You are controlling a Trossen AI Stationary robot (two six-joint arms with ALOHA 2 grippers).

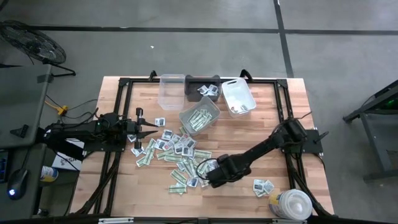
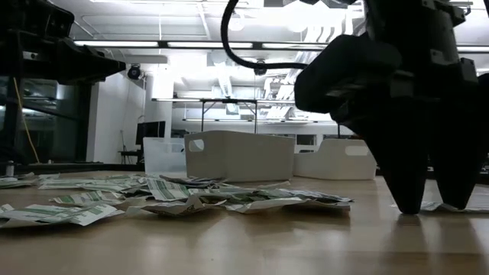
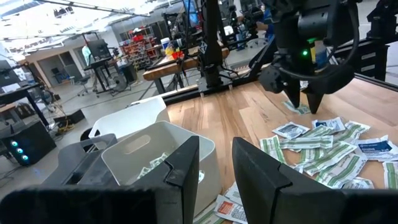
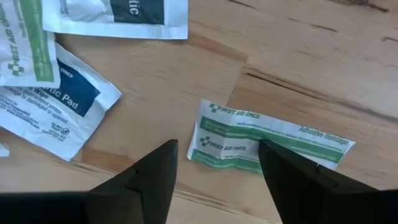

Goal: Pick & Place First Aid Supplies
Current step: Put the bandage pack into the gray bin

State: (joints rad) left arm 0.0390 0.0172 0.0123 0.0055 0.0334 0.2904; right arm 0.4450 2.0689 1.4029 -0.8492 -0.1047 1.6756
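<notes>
The first aid supplies [image 1: 174,152] lie as a loose pile of flat packets on the wooden table. My right gripper [image 1: 208,177] points down at the pile's near edge, open. Its fingers stand astride one green-and-white strip packet [image 4: 267,140] that lies flat on the wood. One finger [image 4: 292,177] stands over the strip's middle, the other [image 4: 152,180] beyond the strip's end. In the low view its fingertips [image 2: 409,205] reach down to the tabletop. My left gripper [image 1: 149,130] waits level at the table's left, open, with nothing between its fingers [image 3: 186,165]. My right gripper comes from above, pointing down, with the strip packet's end [image 4: 208,146] between its open fingers. I cannot tell whether either fingertip touches the packet. The packet lies flat on the wood.
A grey bin [image 1: 199,118] holding packets sits behind the pile. A clear bin [image 1: 171,90], a dark bin [image 1: 202,87] and a white bin [image 1: 238,96] stand at the far edge. A round white tub [image 1: 292,204] and two loose packets [image 1: 262,185] lie near right.
</notes>
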